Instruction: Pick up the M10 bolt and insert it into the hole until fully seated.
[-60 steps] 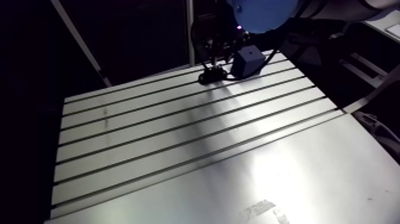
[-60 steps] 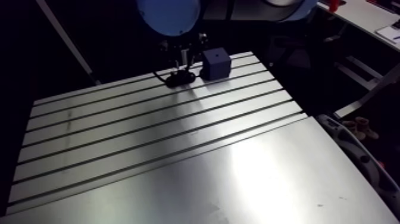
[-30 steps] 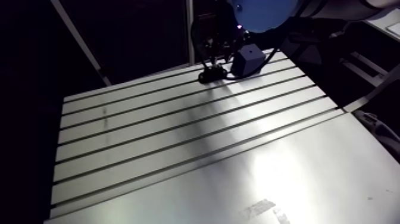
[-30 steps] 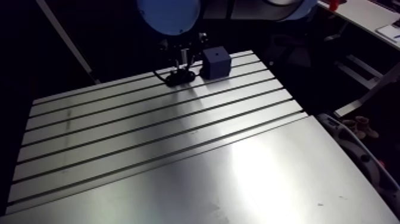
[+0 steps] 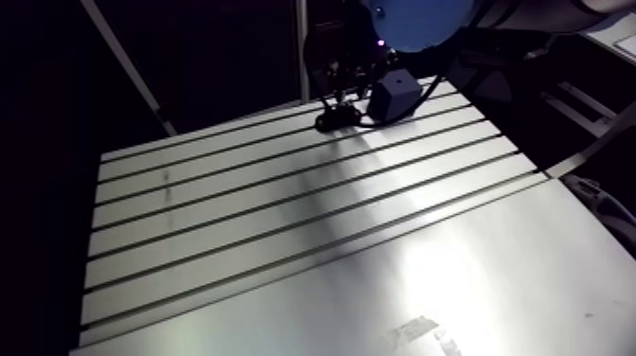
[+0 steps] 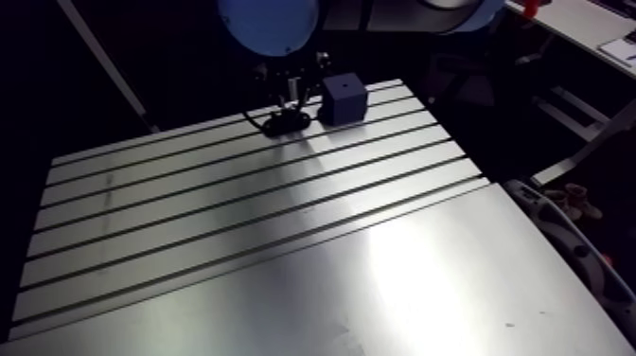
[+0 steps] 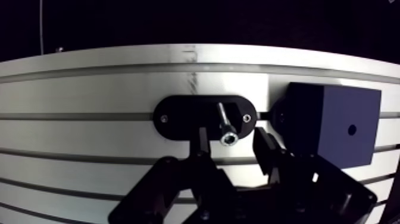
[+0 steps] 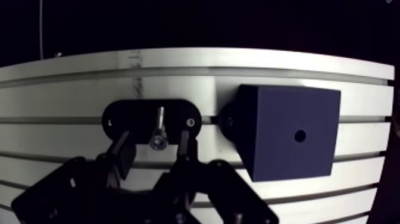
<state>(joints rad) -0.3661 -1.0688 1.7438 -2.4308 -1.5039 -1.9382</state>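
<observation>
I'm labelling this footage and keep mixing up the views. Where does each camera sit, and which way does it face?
Wrist view: on the wrist, facing down past the hand; its two fingers straddle the bolt on a black holder, block beside.
Arm view: on the upper arm, looking down across the table to its far edge, where wrist and hand show.
Shared: both show hand, holder and block.

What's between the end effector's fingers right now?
The M10 bolt, standing in the black oval holder, a gap on each side; the wrist view shows it.
</observation>
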